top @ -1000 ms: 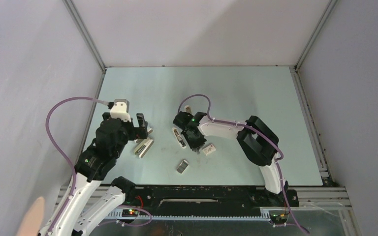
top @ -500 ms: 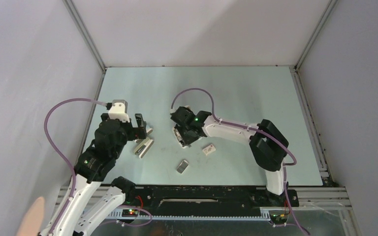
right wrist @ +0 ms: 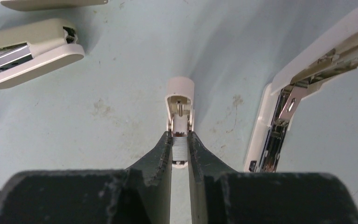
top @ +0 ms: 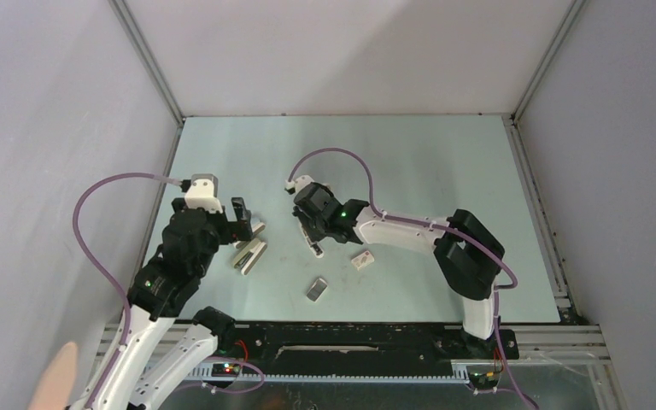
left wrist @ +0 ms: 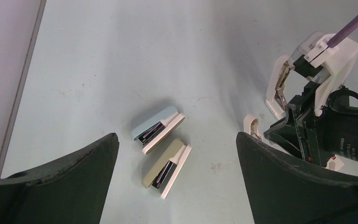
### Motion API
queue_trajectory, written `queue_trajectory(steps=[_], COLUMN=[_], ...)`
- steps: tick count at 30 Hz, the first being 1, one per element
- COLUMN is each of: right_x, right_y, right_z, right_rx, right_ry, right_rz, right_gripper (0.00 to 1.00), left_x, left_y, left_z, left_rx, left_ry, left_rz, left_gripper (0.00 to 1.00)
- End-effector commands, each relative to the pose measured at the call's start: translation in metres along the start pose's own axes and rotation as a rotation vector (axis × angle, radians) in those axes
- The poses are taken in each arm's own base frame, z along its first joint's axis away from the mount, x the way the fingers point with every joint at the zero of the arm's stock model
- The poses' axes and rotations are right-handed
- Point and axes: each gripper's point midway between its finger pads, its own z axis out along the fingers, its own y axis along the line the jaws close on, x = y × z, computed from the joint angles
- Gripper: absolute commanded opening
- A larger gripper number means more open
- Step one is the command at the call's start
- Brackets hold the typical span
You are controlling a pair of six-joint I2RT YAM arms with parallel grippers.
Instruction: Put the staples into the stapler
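Right end effector (right wrist: 180,137) pinches a small grey strip of staples just beside the slim white stapler (right wrist: 307,60); left end effector (left wrist: 177,140) gapes wide. One grey metal staples block (top: 317,289), two larger staplers (left wrist: 156,125) on the surface (top: 410,154).

Soft even light, faint shadows, sharp focus.

The stapler (right wrist: 259,126), slim and white, is seen swung open just beside the right fingers (right wrist: 161,154): one arm flat, the other raised, the dark metal channel exposed. The staples (top: 317,289), a small grey strip, are held between those fingers.
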Motion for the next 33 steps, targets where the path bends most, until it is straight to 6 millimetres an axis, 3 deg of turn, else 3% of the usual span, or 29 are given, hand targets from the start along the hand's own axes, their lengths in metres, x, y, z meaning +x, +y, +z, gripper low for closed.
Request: queue_trajectory(steps=[1,13,33], right_x=[-0.011,0.019,0.036], right_y=[0.000,0.005,0.004], right_z=[0.012,0.029,0.035], right_rx=[0.021,0.018,0.020], right_ry=[-0.079,-0.025,0.013], right_rz=[-0.027,-0.033,-0.027], right_gripper=[0.11,0.09,0.08], left_x=[-0.008,-0.006,-0.005], left_y=[0.004,0.005,0.003], left_z=[0.000,0.001,0.002], left_rx=[-0.017,-0.022,-0.013], left_ry=[-0.038,-0.030,-0.026], left_rz=[0.005,0.006,0.007], left_gripper=[1.00,1.00,1.00])
